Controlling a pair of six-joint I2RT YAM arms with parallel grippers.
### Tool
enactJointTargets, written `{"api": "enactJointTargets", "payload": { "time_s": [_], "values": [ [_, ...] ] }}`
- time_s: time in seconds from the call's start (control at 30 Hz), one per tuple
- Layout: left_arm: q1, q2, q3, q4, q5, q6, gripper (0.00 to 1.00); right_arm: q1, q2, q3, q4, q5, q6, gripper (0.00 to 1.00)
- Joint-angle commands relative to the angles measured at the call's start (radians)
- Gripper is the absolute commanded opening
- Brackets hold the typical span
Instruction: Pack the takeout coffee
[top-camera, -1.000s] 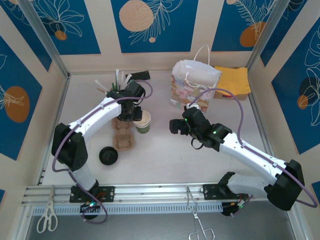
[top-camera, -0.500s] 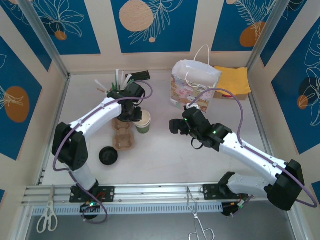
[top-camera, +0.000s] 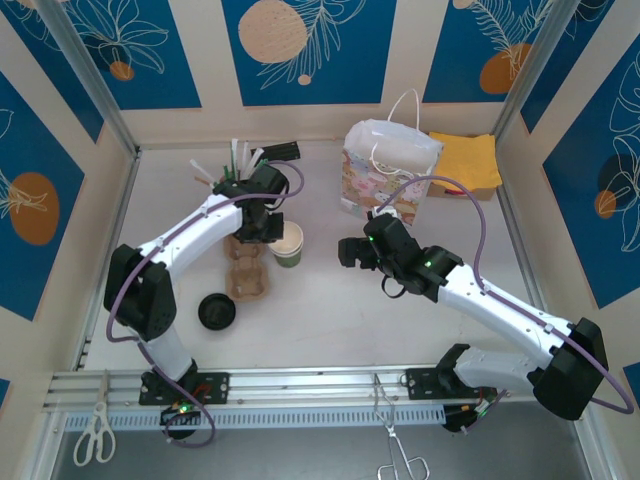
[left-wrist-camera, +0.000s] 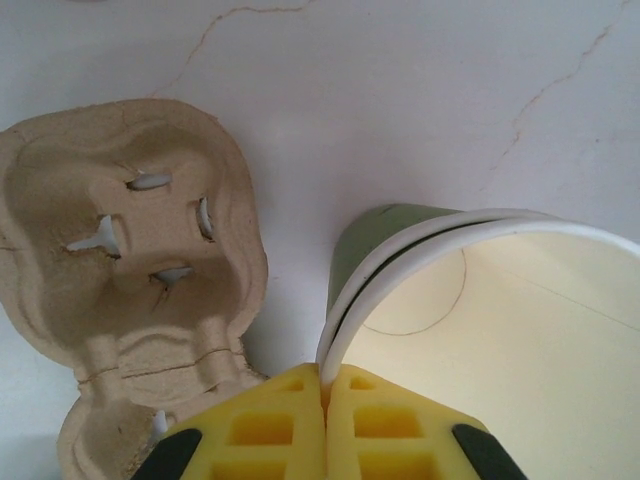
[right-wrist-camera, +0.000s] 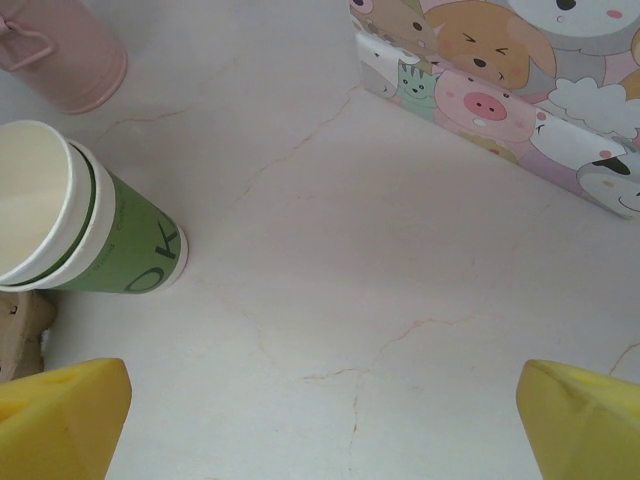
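Note:
A green paper coffee cup (top-camera: 288, 244) with a white rim stands open on the table, right of the brown pulp cup carrier (top-camera: 247, 271). My left gripper (top-camera: 270, 231) is shut on the cup's near rim. In the left wrist view the yellow pads (left-wrist-camera: 270, 430) pinch the doubled rim of the cup (left-wrist-camera: 500, 320), with the carrier (left-wrist-camera: 130, 230) to the left. A black lid (top-camera: 216, 311) lies in front of the carrier. My right gripper (top-camera: 352, 250) hangs open over bare table, with the cup (right-wrist-camera: 110, 250) to its left and the cartoon-print paper bag (right-wrist-camera: 500, 90) behind.
The paper bag (top-camera: 390, 170) stands upright at the back centre-right, yellow napkins (top-camera: 465, 160) beside it. A holder of straws and stirrers (top-camera: 235, 172) sits behind the left arm. A pink container (right-wrist-camera: 60, 50) stands behind the cup. Walls close in on three sides.
The left gripper's jaws have closed on the cup's rim. Neither arm nor the cup has visibly shifted.

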Motion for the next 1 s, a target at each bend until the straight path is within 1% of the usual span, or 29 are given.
{"api": "enactJointTargets", "payload": {
  "time_s": [0.0, 0.23, 0.33, 0.4, 0.53, 0.73, 0.87, 0.97],
  "values": [
    [0.026, -0.052, -0.021, 0.012, 0.052, -0.007, 0.05, 0.005, 0.003, 0.038, -0.001, 0.013, 0.001, 0.99],
    [0.063, -0.094, -0.031, 0.017, 0.096, -0.004, 0.04, 0.007, 0.010, 0.046, -0.002, 0.010, -0.001, 0.99],
    [0.080, -0.112, -0.039, 0.023, 0.111, -0.002, 0.01, 0.009, 0.010, 0.046, -0.001, 0.009, -0.001, 0.99],
    [0.089, -0.121, -0.046, 0.026, 0.115, -0.001, 0.01, 0.009, 0.010, 0.046, 0.002, 0.010, -0.001, 0.99],
    [0.110, -0.143, -0.072, 0.053, 0.164, -0.013, 0.01, 0.013, 0.010, 0.047, 0.001, 0.008, -0.001, 0.99],
    [0.120, -0.164, -0.098, 0.086, 0.207, -0.020, 0.01, 0.015, 0.014, 0.048, 0.006, -0.006, 0.001, 0.99],
    [0.121, -0.162, -0.107, 0.080, 0.211, -0.013, 0.00, 0.016, 0.023, 0.049, 0.038, -0.080, -0.007, 0.99],
    [0.121, -0.166, -0.115, 0.080, 0.212, -0.010, 0.00, 0.009, 0.038, 0.043, 0.101, -0.202, -0.003, 0.99]
  ]
}}
